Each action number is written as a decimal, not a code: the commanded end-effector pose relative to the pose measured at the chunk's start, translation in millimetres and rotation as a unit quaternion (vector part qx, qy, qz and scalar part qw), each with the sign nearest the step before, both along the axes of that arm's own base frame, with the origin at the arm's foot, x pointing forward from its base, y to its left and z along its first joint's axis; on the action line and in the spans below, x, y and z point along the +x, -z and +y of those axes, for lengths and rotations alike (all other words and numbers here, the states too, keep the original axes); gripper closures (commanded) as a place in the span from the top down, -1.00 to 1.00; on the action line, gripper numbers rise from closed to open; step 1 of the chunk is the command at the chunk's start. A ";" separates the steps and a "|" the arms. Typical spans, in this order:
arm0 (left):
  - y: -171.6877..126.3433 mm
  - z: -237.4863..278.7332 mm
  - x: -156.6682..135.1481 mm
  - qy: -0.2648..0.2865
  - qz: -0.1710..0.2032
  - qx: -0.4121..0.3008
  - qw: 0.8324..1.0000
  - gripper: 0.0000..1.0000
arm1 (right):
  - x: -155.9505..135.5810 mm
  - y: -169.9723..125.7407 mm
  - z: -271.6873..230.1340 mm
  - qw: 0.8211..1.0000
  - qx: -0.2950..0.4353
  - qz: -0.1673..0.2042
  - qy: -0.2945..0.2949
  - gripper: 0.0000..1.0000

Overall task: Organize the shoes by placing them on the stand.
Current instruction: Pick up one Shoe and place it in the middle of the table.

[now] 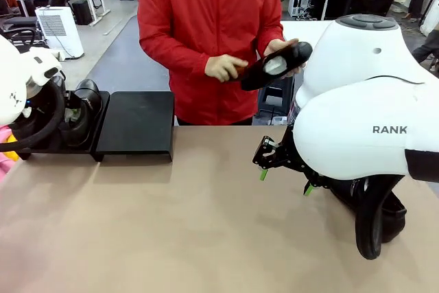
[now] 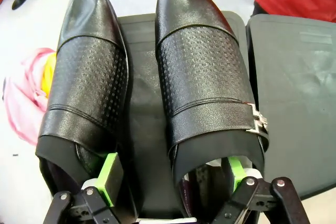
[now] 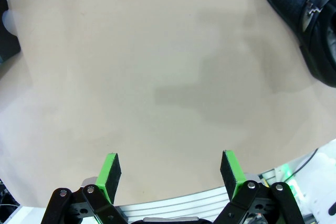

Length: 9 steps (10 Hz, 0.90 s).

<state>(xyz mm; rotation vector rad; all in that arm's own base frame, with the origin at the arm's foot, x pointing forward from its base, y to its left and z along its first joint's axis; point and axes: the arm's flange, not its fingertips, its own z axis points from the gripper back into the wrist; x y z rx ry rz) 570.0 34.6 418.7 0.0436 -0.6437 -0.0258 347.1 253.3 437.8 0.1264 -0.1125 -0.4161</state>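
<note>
Two glossy black shoes (image 2: pixel 86 77) (image 2: pixel 202 66) stand side by side on the left platform of the stand (image 2: pixel 142 103), toes pointing away from me. My left gripper (image 2: pixel 173 174) hangs open over their heel ends, one green pad at each shoe's opening. The stand's right platform (image 1: pixel 137 121) is bare. A person in a red jacket holds a third shoe (image 1: pixel 274 66) in both hands above the table's far edge. My right gripper (image 1: pixel 285 181) is open well above the bare tabletop, with nothing between its fingers. A fourth shoe (image 3: pixel 304 19) lies on the table beyond it.
A pink and yellow thing (image 2: pixel 26 103) lies left of the stand. The beige table (image 1: pixel 171 224) has free room in the middle and front. My right arm's white body (image 1: pixel 363 101) blocks the right side of the front view.
</note>
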 end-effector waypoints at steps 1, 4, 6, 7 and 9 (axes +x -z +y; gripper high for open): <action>-0.3 4.2 0.3 -0.005 0.001 -0.004 1.000 0.94 | 3.1 -3.0 -1.4 1.000 -0.002 -0.001 -0.011 1.00; -6.6 -12.1 -13.5 -0.012 0.008 0.012 1.000 0.94 | 3.1 -3.0 -1.4 1.000 -0.002 -0.001 -0.011 1.00; -13.4 -22.6 -28.2 -0.025 -0.010 0.023 0.999 0.94 | 3.1 -3.0 -1.4 1.000 -0.002 -0.001 -0.011 1.00; -17.5 -25.6 -34.0 -0.029 -0.013 0.026 0.999 0.94 | 3.1 -3.0 -1.4 1.000 -0.002 -0.001 -0.011 1.00; -26.9 -33.5 -47.1 -0.033 -0.028 0.032 0.999 0.94 | 3.1 -3.0 -1.4 1.000 -0.002 -0.001 -0.011 1.00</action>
